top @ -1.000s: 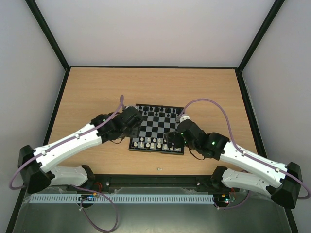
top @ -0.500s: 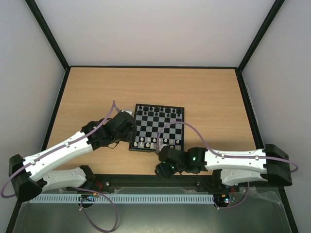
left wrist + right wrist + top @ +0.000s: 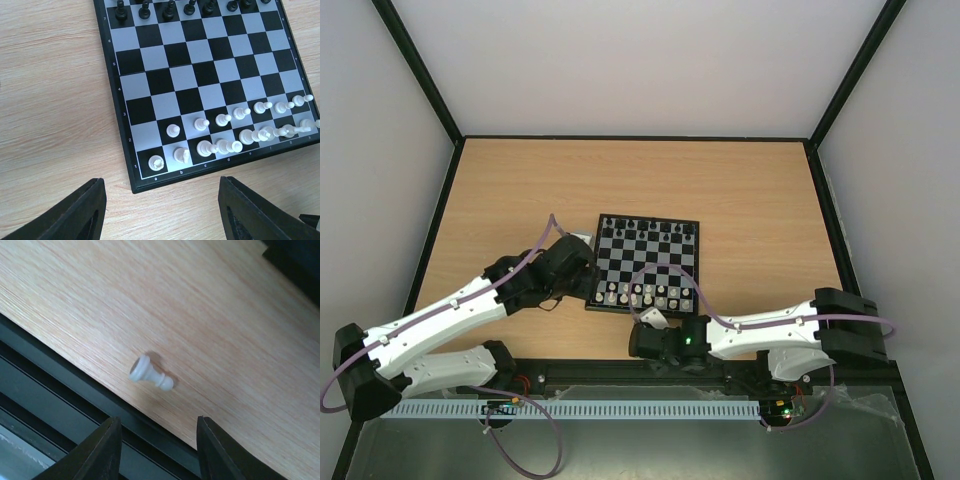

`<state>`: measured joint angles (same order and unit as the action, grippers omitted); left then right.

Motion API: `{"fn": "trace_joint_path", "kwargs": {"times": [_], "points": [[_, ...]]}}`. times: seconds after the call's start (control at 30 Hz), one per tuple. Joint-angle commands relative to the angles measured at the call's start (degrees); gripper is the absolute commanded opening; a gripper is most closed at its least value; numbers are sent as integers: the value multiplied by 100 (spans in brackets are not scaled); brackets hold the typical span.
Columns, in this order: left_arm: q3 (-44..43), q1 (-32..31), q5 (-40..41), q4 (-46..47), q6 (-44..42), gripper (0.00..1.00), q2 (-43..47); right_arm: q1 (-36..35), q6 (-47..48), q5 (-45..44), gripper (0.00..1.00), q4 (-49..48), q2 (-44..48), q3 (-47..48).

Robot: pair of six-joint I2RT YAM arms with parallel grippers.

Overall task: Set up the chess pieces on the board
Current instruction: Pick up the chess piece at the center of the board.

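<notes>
The board (image 3: 650, 262) lies mid-table, black chess pieces (image 3: 645, 226) along its far rows and white ones (image 3: 645, 294) along its near rows. The left wrist view shows the board (image 3: 165, 80) with white pieces (image 3: 225, 146) in two near rows and black pieces (image 3: 170, 9) at the top. My left gripper (image 3: 585, 285) (image 3: 160, 210) hovers open off the board's near-left corner, holding nothing. My right gripper (image 3: 642, 342) (image 3: 157, 440) is open low over the table's near edge. A white pawn (image 3: 150, 374) lies on its side just beyond its fingertips.
A black rail (image 3: 60, 405) runs along the near table edge right beside the fallen pawn. Purple cables (image 3: 665, 268) loop from both wrists, one over the board's near side. Black frame posts and pale walls enclose the wooden table (image 3: 520, 190).
My right arm swung from the board's near-right corner down to the near table edge, and its jaws narrowed. The left arm drew back slightly to the left.
</notes>
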<state>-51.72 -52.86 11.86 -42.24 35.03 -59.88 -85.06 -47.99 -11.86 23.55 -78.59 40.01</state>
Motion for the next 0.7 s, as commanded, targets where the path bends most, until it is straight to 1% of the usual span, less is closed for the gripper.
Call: {"fn": "trace_joint_path", "kwargs": {"times": [0.0,0.23,0.67], "points": [[55,-31,-52,111,-42,65,74,14,-48,-439,41,367,3,236],[44,-31,-61,136,-65,65,-16,121,107,-411,36,234,-143,179],[6,-26,-87,223,-61,65,-265,322,367,-259,34,-19,-217,27]]}}
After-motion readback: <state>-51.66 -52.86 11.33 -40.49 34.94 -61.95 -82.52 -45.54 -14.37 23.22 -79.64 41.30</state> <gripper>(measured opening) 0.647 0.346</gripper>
